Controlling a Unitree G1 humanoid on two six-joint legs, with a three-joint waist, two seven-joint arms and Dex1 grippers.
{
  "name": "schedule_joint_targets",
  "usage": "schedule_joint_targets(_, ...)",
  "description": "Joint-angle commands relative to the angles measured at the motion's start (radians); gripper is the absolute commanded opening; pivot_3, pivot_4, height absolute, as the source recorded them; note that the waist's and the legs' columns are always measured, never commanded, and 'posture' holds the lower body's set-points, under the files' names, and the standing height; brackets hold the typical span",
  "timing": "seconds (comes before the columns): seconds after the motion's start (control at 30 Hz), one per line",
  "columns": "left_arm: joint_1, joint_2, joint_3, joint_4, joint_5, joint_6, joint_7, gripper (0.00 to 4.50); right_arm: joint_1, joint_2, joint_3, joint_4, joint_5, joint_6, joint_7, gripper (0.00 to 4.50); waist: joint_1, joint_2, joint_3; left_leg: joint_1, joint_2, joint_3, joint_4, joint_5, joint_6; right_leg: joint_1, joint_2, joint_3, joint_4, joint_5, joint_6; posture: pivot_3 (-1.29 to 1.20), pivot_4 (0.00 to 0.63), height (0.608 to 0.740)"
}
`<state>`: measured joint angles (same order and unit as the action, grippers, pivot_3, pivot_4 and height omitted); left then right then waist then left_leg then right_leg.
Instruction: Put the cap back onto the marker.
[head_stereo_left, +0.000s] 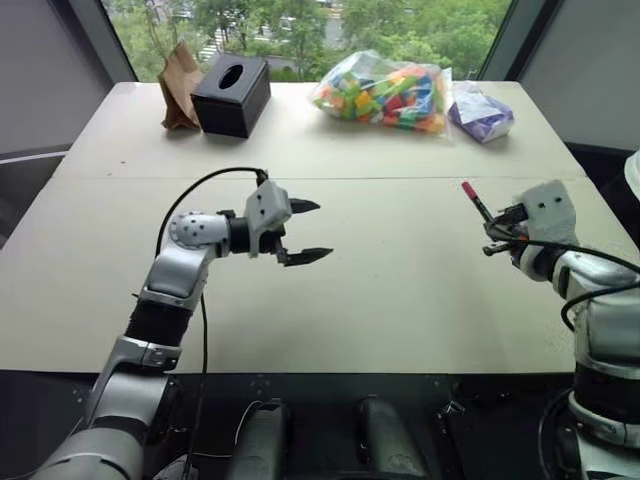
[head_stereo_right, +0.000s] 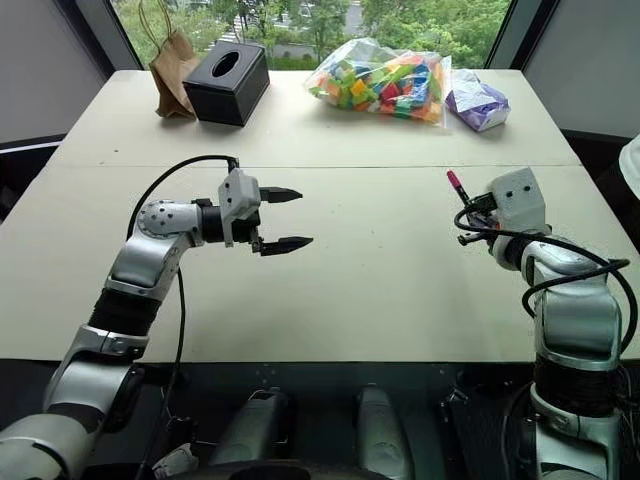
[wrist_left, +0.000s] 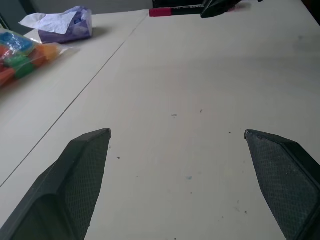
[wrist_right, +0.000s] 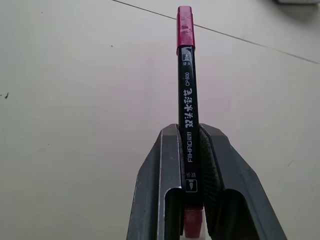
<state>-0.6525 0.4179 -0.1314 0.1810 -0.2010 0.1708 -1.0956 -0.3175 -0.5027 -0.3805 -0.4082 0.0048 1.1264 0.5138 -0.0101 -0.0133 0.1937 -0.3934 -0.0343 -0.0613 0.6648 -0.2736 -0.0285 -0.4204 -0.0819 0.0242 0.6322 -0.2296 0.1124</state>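
We judge the capping done: the small red-pink plastic cap (wrist_right: 184, 26) sits on the slim black marker (wrist_right: 188, 125), clamped in our right gripper (wrist_right: 192, 150) at right. Our left gripper (head_stereo_left: 305, 232) hangs wide, empty; only set-down remains.

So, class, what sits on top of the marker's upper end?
The red-pink cap is seated on the marker, hiding the tip; the right gripper clamps the barrel lower down.
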Motion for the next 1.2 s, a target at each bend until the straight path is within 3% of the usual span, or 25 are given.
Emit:
schedule_joint_targets(0.03, -0.024, -0.006, 0.011, -0.014, -0.023, 0.001, 0.008, 4.47, 0.022, 0.030, -0.089, -0.006, 0.003, 0.004, -0.090, 0.00, 0.000, 0.000, 0.000, 0.000, 0.000, 0.000, 0.000, 0.000, 0.000, 0.000, 0.000, 0.000, 0.000, 0.000, 0.000, 0.00, 0.150, 0.740)
schedule_joint_targets(0.3, -0.040, -0.004, 0.028, -0.067, -0.114, 0.110, -0.021, 4.47, 0.105, 0.069, -0.155, 0.093, 0.038, -0.085, -0.179, 0.00, -0.005, 0.001, 0.000, 0.000, 0.000, 0.001, 0.000, 0.000, 0.000, 0.000, 0.000, 0.000, 0.000, 0.000, 0.000, 0.00, 0.150, 0.740)
schedule_joint_targets(0.73, -0.041, 0.005, 0.020, -0.102, -0.144, 0.164, -0.017, 4.47, 0.141, 0.063, -0.137, 0.146, 0.109, -0.147, -0.222, 0.00, -0.004, 0.001, -0.001, 0.001, 0.000, 0.001, 0.000, 0.000, 0.000, 0.001, 0.001, 0.000, 0.000, 0.000, 0.000, 0.00, 0.150, 0.740)
schedule_joint_targets(0.83, -0.041, 0.008, 0.014, -0.107, -0.147, 0.176, -0.022, 4.50, 0.146, 0.056, -0.128, 0.146, 0.118, -0.148, -0.224, 1.48, -0.004, 0.001, -0.001, 0.001, 0.000, 0.001, 0.000, 0.000, 0.000, 0.001, 0.000, 0.000, 0.000, 0.000, 0.000, 0.00, 0.150, 0.740)
schedule_joint_targets(0.87, -0.042, 0.009, 0.012, -0.107, -0.148, 0.180, -0.024, 4.50, 0.147, 0.054, -0.126, 0.147, 0.121, -0.148, -0.225, 1.78, -0.004, 0.001, -0.001, 0.001, 0.000, 0.001, 0.000, 0.000, 0.000, 0.001, 0.001, 0.000, 0.000, 0.000, 0.000, 0.00, 0.150, 0.740)
schedule_joint_targets(1.03, -0.039, 0.008, 0.007, -0.111, -0.161, 0.183, -0.034, 4.50, 0.149, 0.041, -0.126, 0.139, 0.138, -0.143, -0.232, 4.48, -0.005, 0.001, -0.001, 0.001, 0.000, 0.001, 0.000, 0.000, 0.000, 0.001, 0.001, 0.000, 0.000, 0.000, 0.000, 0.00, 0.150, 0.740)
schedule_joint_targets(1.2, -0.059, -0.004, 0.004, -0.102, -0.167, 0.180, -0.050, 4.50, 0.145, -0.047, -0.110, 0.066, 0.140, -0.135, -0.206, 4.48, -0.004, 0.001, 0.000, 0.001, 0.000, 0.001, 0.000, 0.000, 0.000, 0.001, 0.001, 0.000, 0.000, 0.000, 0.000, 0.00, 0.150, 0.740)
